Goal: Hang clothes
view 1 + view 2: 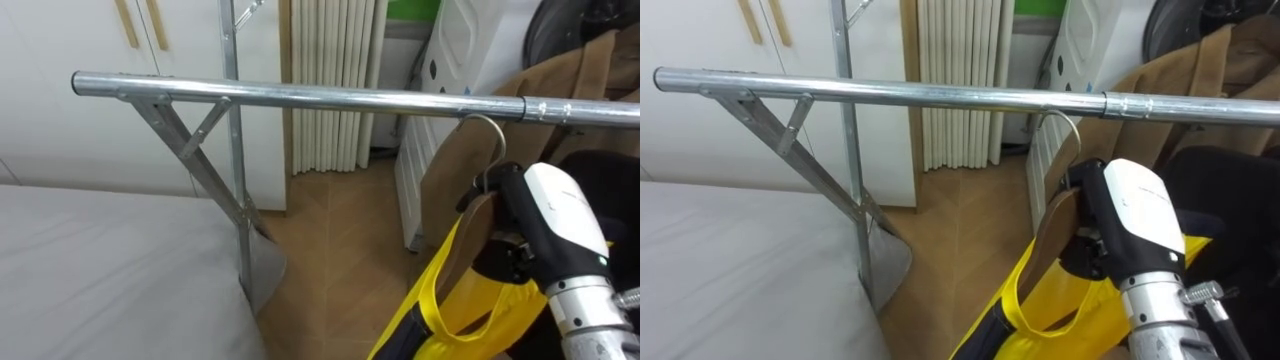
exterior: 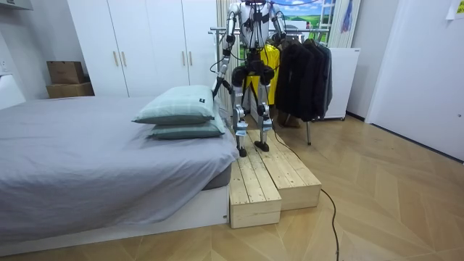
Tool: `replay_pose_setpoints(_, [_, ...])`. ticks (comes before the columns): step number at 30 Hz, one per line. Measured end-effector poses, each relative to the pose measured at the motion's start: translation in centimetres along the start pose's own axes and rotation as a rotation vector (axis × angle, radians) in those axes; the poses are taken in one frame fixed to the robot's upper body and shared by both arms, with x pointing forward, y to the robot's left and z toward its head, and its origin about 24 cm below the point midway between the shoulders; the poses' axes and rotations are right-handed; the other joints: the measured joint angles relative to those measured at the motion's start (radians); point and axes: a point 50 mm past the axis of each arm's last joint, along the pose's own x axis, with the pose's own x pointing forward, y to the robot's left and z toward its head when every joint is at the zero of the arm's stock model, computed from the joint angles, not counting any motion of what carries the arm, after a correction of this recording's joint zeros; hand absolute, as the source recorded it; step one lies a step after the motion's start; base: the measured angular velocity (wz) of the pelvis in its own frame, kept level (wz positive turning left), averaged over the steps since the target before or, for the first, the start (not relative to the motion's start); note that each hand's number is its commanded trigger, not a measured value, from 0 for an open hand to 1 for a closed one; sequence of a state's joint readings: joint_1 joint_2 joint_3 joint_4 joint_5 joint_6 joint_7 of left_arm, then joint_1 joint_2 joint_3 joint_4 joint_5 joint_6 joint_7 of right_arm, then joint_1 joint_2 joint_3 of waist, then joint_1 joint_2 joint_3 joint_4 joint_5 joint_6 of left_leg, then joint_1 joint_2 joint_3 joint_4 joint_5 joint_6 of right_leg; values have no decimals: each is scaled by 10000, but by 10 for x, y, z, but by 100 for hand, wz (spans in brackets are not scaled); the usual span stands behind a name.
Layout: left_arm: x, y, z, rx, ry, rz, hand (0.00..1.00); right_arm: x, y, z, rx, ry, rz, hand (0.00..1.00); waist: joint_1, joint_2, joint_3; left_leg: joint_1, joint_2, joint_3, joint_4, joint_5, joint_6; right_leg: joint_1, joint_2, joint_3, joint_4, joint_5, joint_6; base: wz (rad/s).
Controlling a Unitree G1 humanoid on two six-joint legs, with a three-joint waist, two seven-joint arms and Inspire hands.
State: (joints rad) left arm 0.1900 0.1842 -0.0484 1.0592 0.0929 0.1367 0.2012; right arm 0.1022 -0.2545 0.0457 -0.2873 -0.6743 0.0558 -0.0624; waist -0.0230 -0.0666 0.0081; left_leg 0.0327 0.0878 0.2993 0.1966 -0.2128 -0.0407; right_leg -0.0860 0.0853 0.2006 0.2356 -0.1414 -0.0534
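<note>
The hanger (image 1: 470,235) with the yellow garment (image 1: 440,310) is clenched in the right hand (image 1: 545,215). Its hook (image 1: 490,130) is seen just under the rail (image 1: 300,95), well apart from the rail's left end.

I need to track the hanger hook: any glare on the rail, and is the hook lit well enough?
Left eye view: a bright streak along the rail, mild glare; the hook reads clearly against the brown coat. Right eye view: same streak; the right hand has a white back that is the brightest patch. Room view: soft, even light.
</note>
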Motion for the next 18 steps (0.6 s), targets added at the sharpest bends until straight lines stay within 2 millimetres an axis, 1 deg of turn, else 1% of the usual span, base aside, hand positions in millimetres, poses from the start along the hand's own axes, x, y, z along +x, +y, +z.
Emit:
replay_pose_setpoints(6, [0,1,0,50,-58,8,0,0,2,2,54,-95,83,100,4,-29,23,4,-1,1,-16,0,0,18,-5,-7,-36,0,0,0])
replay_pose_setpoints(18, [0,1,1,34,-88,14,0,0,1,3,179,-185,-29,100,0,-24,25,1,0,-17,-54,0,0,78,-24,-110,-140,15,-14,1])
